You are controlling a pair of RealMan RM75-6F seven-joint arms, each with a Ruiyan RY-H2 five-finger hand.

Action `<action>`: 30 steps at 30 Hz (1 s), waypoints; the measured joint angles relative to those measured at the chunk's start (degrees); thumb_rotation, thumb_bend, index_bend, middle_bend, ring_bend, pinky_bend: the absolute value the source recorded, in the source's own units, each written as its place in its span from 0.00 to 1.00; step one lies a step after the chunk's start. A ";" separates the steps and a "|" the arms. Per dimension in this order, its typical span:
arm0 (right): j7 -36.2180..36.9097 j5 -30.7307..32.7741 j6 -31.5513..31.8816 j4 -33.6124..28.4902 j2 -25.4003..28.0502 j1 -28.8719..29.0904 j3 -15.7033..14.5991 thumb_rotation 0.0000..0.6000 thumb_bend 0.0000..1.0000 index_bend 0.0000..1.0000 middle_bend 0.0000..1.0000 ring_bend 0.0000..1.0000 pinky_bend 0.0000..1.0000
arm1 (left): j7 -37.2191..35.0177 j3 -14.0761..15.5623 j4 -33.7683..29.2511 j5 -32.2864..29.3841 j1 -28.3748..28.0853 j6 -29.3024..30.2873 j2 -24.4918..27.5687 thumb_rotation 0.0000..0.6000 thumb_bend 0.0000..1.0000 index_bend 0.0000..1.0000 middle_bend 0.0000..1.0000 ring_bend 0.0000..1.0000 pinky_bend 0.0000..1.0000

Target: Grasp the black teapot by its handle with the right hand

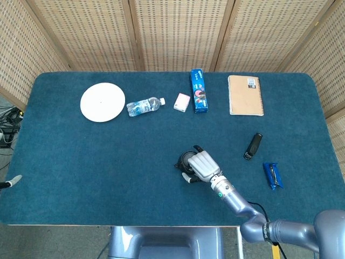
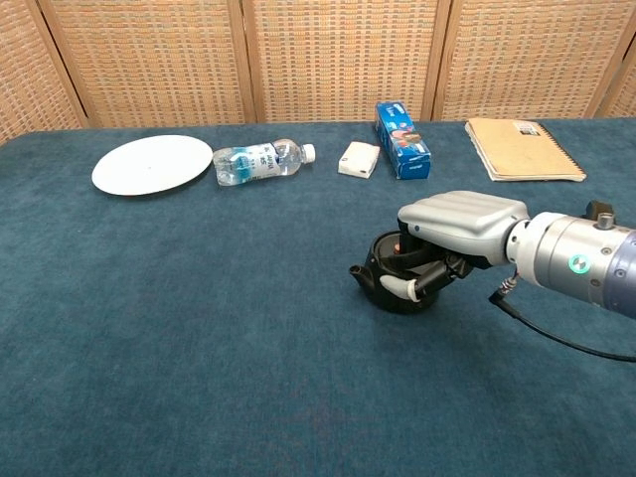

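The black teapot (image 1: 186,160) (image 2: 382,277) sits on the blue table cloth near the front middle, its spout pointing left. My right hand (image 1: 203,165) (image 2: 454,223) lies over the pot's right side. Its fingers are curled down around the pot and the thumb is tucked against the front. The handle is partly hidden under the hand. Only a pale fingertip of my left hand (image 1: 12,180) shows at the far left edge in the head view, so how it is held stays unclear.
Along the back lie a white plate (image 1: 102,102), a water bottle (image 1: 144,106), a small white box (image 1: 182,101), a blue box (image 1: 198,90) and a notebook (image 1: 245,95). A black device (image 1: 253,145) and a blue snack packet (image 1: 273,175) lie right of the hand.
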 measured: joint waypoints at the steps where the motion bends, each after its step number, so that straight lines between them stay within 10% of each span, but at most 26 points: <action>1: 0.40 -0.06 0.00 0.02 -0.05 -0.05 0.04 1.00 0.73 1.00 1.00 0.85 0.51 | -0.04 -0.01 0.01 -0.01 0.00 0.01 0.01 1.00 0.00 0.00 0.00 0.00 0.00; 6: 4.03 -1.79 0.24 0.74 -0.39 -0.34 0.22 1.00 0.82 1.00 1.00 0.89 0.71 | -0.23 -0.02 0.11 0.03 0.03 0.04 0.05 1.00 0.00 0.00 0.00 0.00 0.00; 30: 6.57 -7.39 1.08 -0.25 2.62 0.48 1.55 1.00 0.86 1.00 1.00 0.93 1.00 | -0.78 0.01 0.13 0.19 0.07 0.04 0.17 1.00 0.00 0.00 0.00 0.00 0.00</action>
